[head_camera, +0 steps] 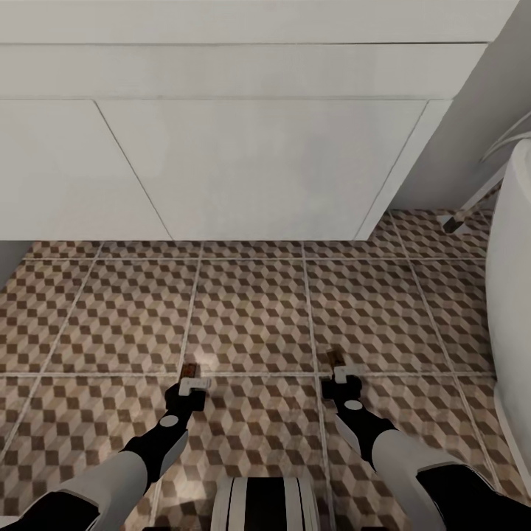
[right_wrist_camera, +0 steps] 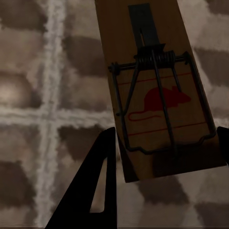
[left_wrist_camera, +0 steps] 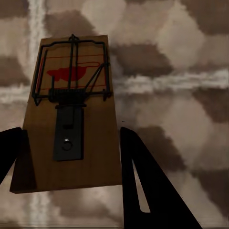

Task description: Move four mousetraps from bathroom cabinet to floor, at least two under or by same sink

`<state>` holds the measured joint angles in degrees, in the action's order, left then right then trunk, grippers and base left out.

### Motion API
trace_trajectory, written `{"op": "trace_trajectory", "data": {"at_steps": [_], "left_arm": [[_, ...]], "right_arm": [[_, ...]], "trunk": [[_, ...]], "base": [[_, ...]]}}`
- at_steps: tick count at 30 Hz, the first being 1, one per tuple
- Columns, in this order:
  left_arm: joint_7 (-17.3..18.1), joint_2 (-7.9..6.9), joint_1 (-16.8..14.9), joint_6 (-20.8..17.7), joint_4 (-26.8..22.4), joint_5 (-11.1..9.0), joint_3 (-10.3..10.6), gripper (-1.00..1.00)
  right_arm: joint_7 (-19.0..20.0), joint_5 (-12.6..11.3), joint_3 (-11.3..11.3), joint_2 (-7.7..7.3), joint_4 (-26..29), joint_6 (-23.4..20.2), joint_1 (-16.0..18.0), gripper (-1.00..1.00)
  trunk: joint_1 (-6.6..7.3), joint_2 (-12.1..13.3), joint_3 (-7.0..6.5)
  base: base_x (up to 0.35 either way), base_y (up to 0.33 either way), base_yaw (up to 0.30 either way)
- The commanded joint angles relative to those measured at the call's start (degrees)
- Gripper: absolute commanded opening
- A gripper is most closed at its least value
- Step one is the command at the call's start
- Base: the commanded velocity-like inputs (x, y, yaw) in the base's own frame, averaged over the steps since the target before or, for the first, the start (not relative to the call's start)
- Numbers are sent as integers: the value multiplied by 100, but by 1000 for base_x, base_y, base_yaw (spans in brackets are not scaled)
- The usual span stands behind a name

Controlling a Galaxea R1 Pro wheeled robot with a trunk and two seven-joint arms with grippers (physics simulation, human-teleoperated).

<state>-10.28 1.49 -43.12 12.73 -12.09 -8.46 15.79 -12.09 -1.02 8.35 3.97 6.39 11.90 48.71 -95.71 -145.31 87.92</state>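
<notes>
Two mousetraps show, one in each gripper, low over the cube-patterned bathroom floor. My left gripper is shut on a tan mousetrap; in the left wrist view that mousetrap sits between the dark fingers, wire bar and red mark facing up. My right gripper is shut on another mousetrap; up close, this mousetrap shows a red mouse print and reaches past the fingers. Both traps hang in front of the white vanity under the sink. The cabinet is in view.
The white two-door vanity front spans the far side, with open floor beneath it. A white bathtub curves along the right edge, with a slanted white leg beside it. My own base is at the near edge.
</notes>
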Motion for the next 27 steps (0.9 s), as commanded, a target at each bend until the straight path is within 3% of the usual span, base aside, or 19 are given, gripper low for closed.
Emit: {"op": "trace_trajectory", "data": {"at_steps": [1,27], "left_arm": [[-19,-2,-4,21,4,-43,48,-100],[-69,-19,-4,65,20,-2,74,-100]], "right_arm": [[-29,-21,44,1,-7,14,2,-100],[-32,-12,44,7,-7,14,2,-100]], "trunk": [[-1,-3,26],[-4,-4,48]], "base": [[0,0,0],[0,0,0]]}}
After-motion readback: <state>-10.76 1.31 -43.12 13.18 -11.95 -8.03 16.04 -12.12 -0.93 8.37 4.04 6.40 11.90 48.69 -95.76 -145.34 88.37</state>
